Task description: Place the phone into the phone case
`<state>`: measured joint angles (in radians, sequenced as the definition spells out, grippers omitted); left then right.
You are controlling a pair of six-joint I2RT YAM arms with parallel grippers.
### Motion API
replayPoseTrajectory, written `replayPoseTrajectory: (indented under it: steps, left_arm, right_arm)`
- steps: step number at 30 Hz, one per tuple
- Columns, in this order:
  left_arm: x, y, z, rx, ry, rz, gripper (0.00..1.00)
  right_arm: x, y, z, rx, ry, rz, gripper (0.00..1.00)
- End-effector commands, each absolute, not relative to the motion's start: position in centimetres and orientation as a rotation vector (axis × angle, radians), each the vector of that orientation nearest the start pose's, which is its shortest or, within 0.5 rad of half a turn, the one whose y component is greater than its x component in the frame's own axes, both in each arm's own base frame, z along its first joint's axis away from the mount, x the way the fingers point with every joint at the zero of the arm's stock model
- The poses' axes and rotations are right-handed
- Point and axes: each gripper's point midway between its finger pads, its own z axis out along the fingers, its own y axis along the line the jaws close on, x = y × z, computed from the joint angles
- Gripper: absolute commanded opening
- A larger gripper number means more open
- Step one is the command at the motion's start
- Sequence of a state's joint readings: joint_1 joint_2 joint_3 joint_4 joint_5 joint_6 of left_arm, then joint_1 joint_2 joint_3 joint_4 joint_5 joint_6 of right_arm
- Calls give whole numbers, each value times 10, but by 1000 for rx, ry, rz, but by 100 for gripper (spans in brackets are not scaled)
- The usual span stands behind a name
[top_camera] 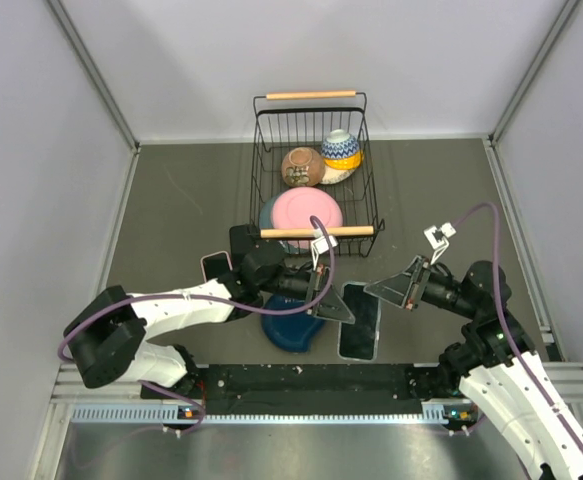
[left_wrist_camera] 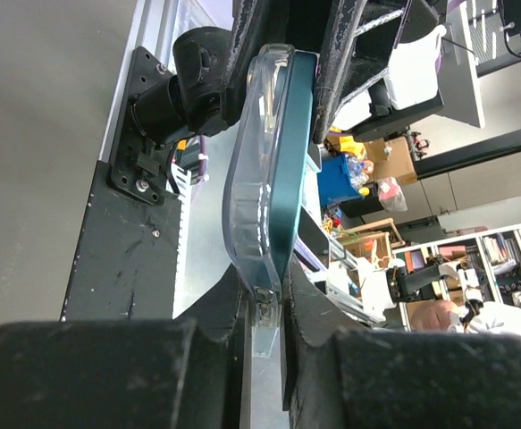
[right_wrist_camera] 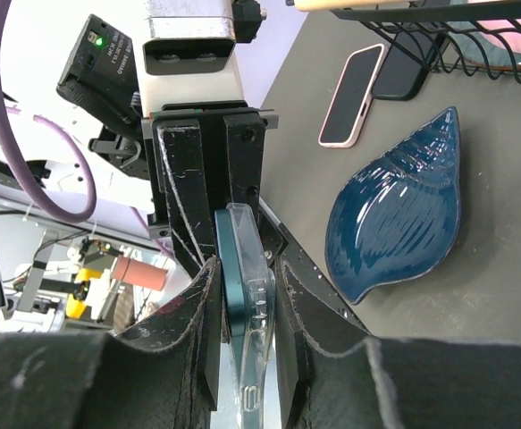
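Observation:
A teal phone (left_wrist_camera: 300, 152) sits pressed against a clear phone case (left_wrist_camera: 249, 179), the two edge-on and lying together. My left gripper (left_wrist_camera: 273, 295) is shut on one end of this pair. My right gripper (right_wrist_camera: 242, 277) is shut on the other end, with the phone (right_wrist_camera: 231, 268) on the left and the case (right_wrist_camera: 258, 277) on the right. In the top view the dark phone (top_camera: 359, 320) hangs between the left gripper (top_camera: 333, 305) and the right gripper (top_camera: 389, 290), near the table's front. I cannot tell how far the phone is seated in the case.
A blue shell-shaped dish (top_camera: 291, 330) lies just left of the phone, under the left arm. A pink-cased phone (top_camera: 214, 265) lies further left. A black wire basket (top_camera: 271, 160) with bowls and a pink plate stands behind.

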<state>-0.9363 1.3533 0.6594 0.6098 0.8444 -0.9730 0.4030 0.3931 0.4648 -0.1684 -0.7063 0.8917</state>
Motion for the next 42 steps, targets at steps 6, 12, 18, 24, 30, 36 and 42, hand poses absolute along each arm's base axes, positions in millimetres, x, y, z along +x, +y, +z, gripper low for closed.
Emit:
replayPoseTrajectory:
  steps: [6,12,18,24,30,36,42]
  left_arm:
    - [117,-379,249,650,1903,-1907,30]
    - [123,-363,266,632,1811,-1894,47]
    - [116,-366,274,694,1754,-1968,40]
    - [120,-369,268,700,1761,-1943,0]
    - [133,-366,245,652,1895,-1771,0]
    - [132,-361,262,599,1836,-1822,0]
    - [135,-356,272,548,1810,-1823,0]
  right_arm:
    - [116,209,262,-338,1831,1506,0]
    - [100,214,279,-359,1755,1658,0]
    - [100,215,280,-341,1737,1700,0]
    - [102,215,279,-313,1737,1707,0]
    - [110,214,274,-295,1785,1634,19]
    - [109,212,262,-281,1824,1612,36]
    - [108,210,236,-232,1859,1619,46]
